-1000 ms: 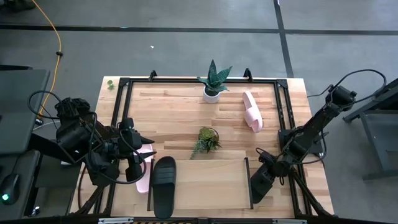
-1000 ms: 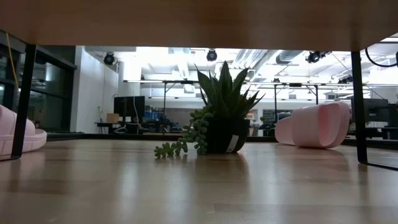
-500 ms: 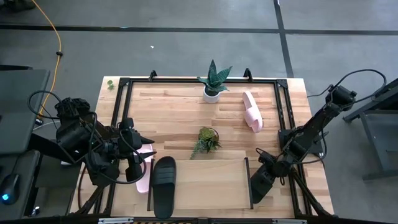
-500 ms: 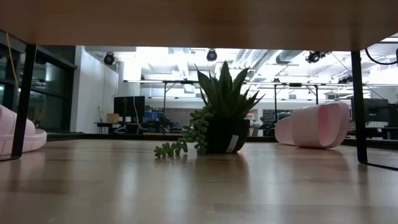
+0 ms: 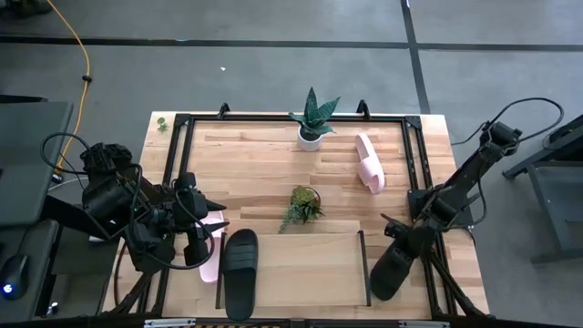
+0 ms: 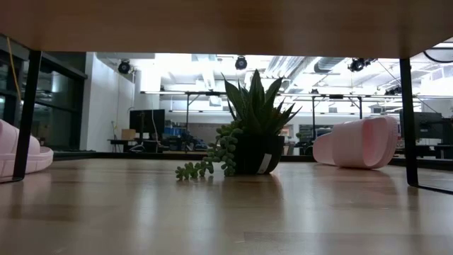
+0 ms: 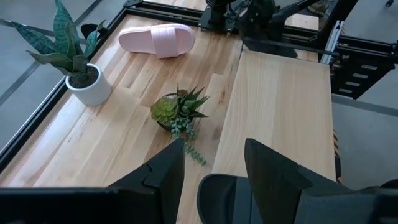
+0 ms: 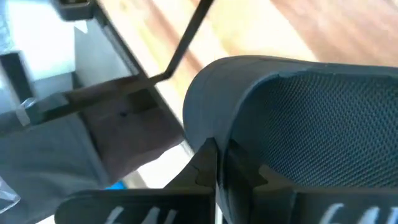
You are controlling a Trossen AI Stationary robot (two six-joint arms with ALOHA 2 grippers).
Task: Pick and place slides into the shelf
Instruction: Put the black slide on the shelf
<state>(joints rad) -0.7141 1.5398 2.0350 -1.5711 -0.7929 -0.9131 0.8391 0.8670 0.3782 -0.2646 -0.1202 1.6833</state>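
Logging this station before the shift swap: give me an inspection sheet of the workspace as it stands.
Surface: plank table, dry and unmarked.
Job's things: shelf at the near edge holds one black slide; a pink slide lies beside its left panel; another pink slide lies far right; second black slide is in the right gripper.
Clutter: spiky plant in a white pot; trailing succulent.
Grippers: left gripper open above the shelved slide; right gripper shut on its slide's edge.
Cables: yellow cable on the floor.
Surroundings: grey floor, taped lines.
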